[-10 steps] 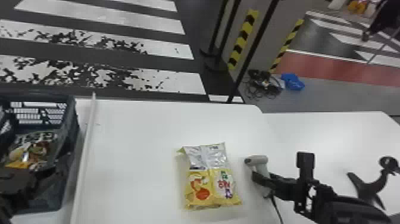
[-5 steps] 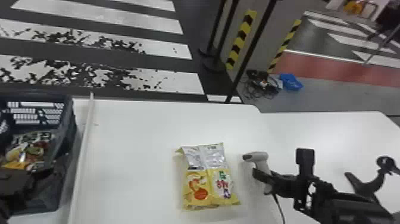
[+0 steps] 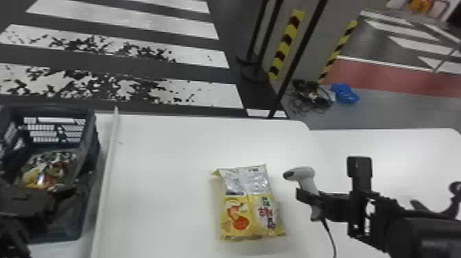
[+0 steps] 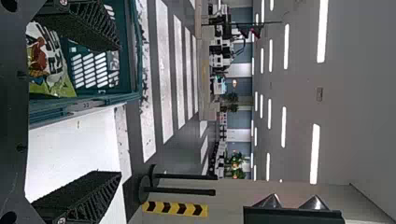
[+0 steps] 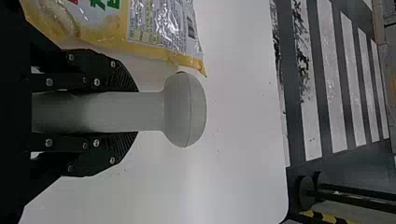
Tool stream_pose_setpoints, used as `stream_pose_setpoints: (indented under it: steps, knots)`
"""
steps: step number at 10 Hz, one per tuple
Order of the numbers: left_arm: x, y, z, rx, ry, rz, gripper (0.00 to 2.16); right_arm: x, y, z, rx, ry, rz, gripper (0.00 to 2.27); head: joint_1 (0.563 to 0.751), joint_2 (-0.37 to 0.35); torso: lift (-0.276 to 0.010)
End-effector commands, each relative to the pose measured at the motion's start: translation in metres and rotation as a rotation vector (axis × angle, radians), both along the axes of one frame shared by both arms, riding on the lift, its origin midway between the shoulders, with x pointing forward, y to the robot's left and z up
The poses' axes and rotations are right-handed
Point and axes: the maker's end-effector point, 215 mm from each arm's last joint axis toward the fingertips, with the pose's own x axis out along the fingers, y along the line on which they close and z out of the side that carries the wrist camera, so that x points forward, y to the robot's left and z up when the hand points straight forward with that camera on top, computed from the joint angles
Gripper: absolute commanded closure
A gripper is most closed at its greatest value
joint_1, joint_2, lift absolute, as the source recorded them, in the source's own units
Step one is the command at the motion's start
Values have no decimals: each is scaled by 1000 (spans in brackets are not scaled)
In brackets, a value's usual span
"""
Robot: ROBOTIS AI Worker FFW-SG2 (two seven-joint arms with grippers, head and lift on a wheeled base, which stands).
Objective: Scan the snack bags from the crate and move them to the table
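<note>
My right gripper [image 5: 137, 112] holds the scanner [image 3: 303, 173] beside the snack bag [image 3: 252, 209], seemingly for code-reading; my left gripper [image 4: 120, 110] spreads wide.

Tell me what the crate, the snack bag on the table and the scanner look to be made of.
Crate: rigid dark plastic, probably moulded, judging by its slotted wall. Snack bag: glossy plastic film, perhaps foil-lined, as its crinkles and glints suggest. Scanner: smooth grey hard plastic, likely matt, with soft shading and a seam across its head.
</note>
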Motion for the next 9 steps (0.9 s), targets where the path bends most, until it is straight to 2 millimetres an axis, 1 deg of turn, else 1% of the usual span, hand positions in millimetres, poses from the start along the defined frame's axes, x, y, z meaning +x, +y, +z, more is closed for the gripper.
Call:
stream_pose_setpoints:
  steps: [1, 3, 4, 5, 7, 9]
  knots:
    - [0, 1, 0, 2, 0, 2, 39, -3, 20, 12, 16, -1, 17, 2243, 695, -292, -95]
    - [0, -1, 0, 6, -3, -3, 39, -14, 39, 27, -8, -1, 12, 2243, 695, -262, -95]
    - [0, -3, 1, 4, -6, -5, 39, -20, 50, 30, 2, 2, 14, 2243, 695, -253, -95]
    - [0, -5, 2, 2, -8, -9, 39, -22, 61, 32, 12, -5, 11, 2243, 695, -248, -95]
    - [0, -8, 2, -2, -7, -14, 39, -19, 78, 34, 17, -19, 2, 2243, 695, -227, -95]
    - [-1, -9, 4, -1, -10, -18, 39, -4, 100, 39, 13, -43, 17, 2243, 695, -204, -95]
